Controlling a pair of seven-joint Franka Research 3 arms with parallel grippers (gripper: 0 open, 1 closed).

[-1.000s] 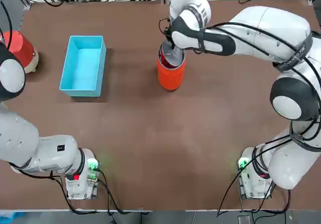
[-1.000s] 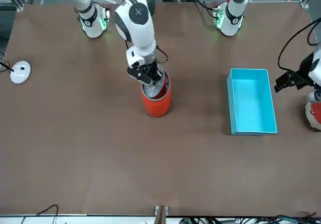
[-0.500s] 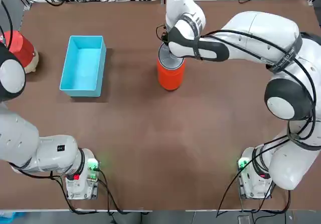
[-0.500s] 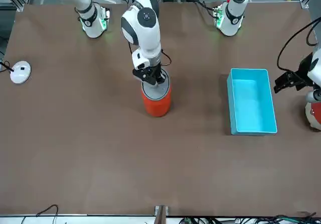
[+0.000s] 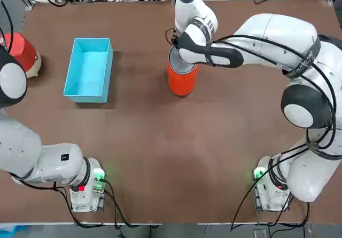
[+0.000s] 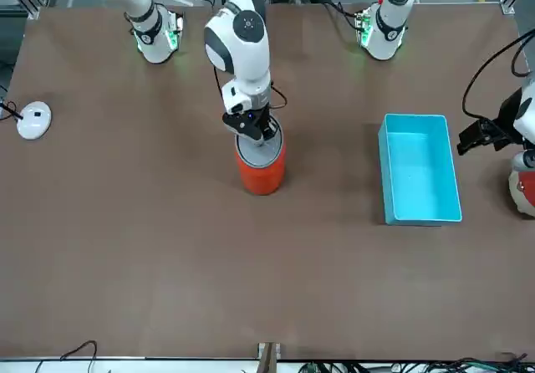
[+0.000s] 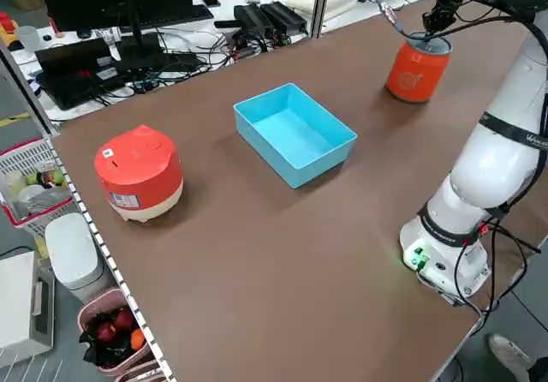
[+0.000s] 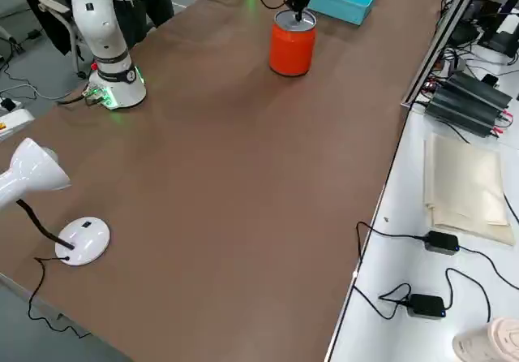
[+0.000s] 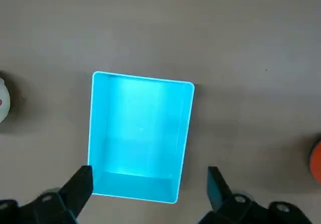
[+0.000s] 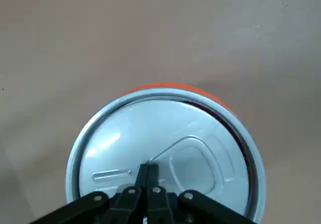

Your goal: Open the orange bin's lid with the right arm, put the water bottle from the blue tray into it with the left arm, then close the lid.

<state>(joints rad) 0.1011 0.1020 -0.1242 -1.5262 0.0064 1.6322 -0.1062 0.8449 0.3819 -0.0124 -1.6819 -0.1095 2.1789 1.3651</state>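
The orange bin (image 5: 181, 82) (image 6: 261, 172) stands upright mid-table at the far side. Its silver-grey lid (image 10: 200, 133) (image 6: 261, 152) lies flat across the top. My right gripper (image 10: 149, 168) (image 6: 253, 129) is shut, its fingertips pressed together and resting on the lid next to the raised mark. The blue tray (image 5: 89, 70) (image 9: 140, 133) lies to the left with a bare floor. No water bottle shows in any view. My left gripper (image 9: 149, 184) (image 6: 474, 135) hangs open high above the tray with nothing between its fingers.
A red-and-white rounded object (image 5: 21, 54) (image 7: 137, 172) sits at the table's left edge beyond the tray. A white desk lamp (image 8: 73, 240) (image 6: 33, 120) stands near the right edge. Cables and equipment line the far side.
The right wrist has lowered slightly above the bin. The lid, tilted up a second ago, now lies flat. The left arm has not moved.
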